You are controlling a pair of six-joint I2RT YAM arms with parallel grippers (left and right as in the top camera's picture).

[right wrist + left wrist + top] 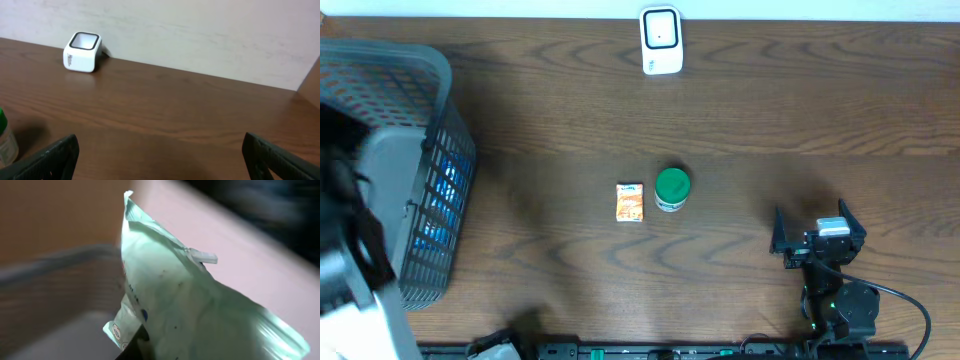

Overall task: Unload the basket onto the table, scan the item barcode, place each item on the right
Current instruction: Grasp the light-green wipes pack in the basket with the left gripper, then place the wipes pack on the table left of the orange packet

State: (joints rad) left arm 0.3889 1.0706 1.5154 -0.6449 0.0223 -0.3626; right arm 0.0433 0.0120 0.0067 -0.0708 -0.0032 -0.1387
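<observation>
Overhead, I am seeing a dark wooden table (770, 110) carrying a white boxy barcode scanner (660, 40) at its far edge, a grey plastic mesh basket (440, 160) at the left, and a small orange packet (630, 202) just beside a green-lidded jar (672, 188). In the left wrist view, my left end effector (134, 352) is pinching a pale green translucent plastic pouch (190, 310), with the basket blurred behind it. In the right wrist view, my right end effector (160, 145) is sitting spread wide, facing the scanner.

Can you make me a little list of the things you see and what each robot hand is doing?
left gripper: shut on pouch
right gripper: open, empty
scanner: white, at the far edge
packet: orange, in the middle
jar: green lid, beside packet
basket: grey, on the left
</observation>
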